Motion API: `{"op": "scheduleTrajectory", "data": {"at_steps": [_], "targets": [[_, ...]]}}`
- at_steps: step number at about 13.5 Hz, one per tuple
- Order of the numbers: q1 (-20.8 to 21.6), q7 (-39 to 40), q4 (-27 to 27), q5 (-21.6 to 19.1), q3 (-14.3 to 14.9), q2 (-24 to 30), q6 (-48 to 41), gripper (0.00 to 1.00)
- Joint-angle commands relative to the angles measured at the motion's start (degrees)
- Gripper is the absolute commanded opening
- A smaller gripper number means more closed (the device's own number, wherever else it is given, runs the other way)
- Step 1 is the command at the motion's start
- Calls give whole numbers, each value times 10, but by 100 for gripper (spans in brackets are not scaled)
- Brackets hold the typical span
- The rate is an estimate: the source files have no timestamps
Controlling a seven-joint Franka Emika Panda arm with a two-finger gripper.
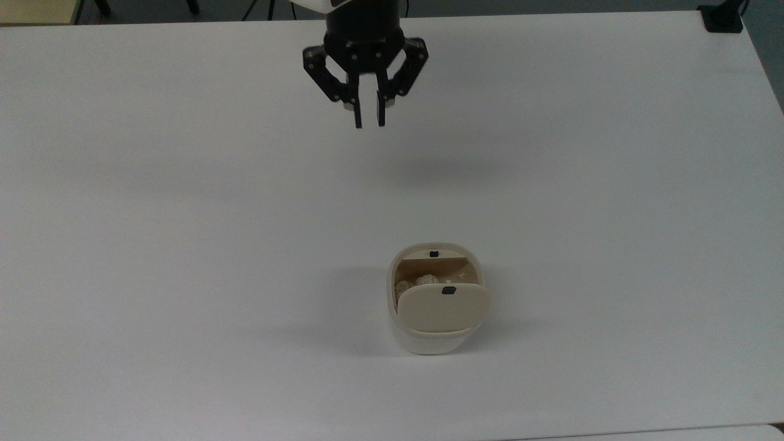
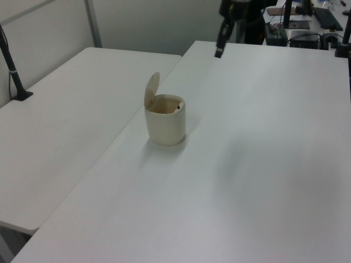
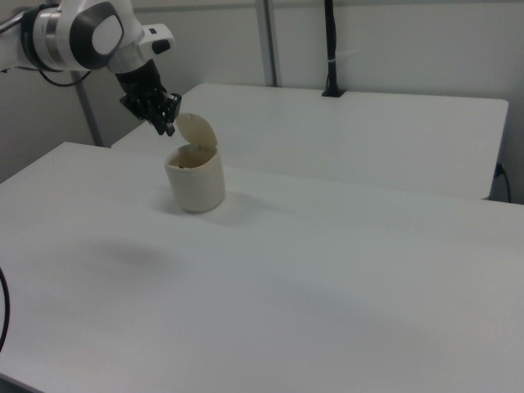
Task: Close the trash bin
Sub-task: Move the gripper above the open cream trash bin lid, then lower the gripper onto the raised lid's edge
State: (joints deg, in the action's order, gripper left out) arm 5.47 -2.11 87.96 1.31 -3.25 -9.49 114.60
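Note:
The trash bin [image 1: 432,343] is a small cream-white tub standing on the white table [image 1: 184,245], below the middle of the top view. Its beige lid [image 1: 444,309] stands raised on its hinge, with a black square mark near its edge, and crumpled paper [image 1: 416,283] shows inside. In the left view the bin [image 2: 165,126] has its lid [image 2: 152,89] upright on the left view's left. My gripper [image 1: 369,122] hangs above the table, well apart from the bin toward the top view's top, fingers drawn almost together and holding nothing. In the right view the gripper [image 3: 169,127] appears just left of the lid [image 3: 198,131].
A second white table [image 2: 66,126] adjoins along a seam near the bin. A black pole [image 2: 11,60] is clamped to that table, also visible as the pole [image 3: 331,49]. A black clamp [image 1: 723,18] sits at the table's far corner.

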Motion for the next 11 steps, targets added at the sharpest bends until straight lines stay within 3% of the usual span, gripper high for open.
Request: {"op": "scheduleTrajectory", "data": {"at_steps": [1,4,6,9,11], "targets": [[24,-186,-71,-6,3,-70,97,0],[36,-440,-81,-6,4,-115,258,0],[37,-540,-101,-6,9,-144,320,0],[50,-633,-131,-8,24,-184,378,0],[64,-654,-136,-5,30,-206,417,0]]}}
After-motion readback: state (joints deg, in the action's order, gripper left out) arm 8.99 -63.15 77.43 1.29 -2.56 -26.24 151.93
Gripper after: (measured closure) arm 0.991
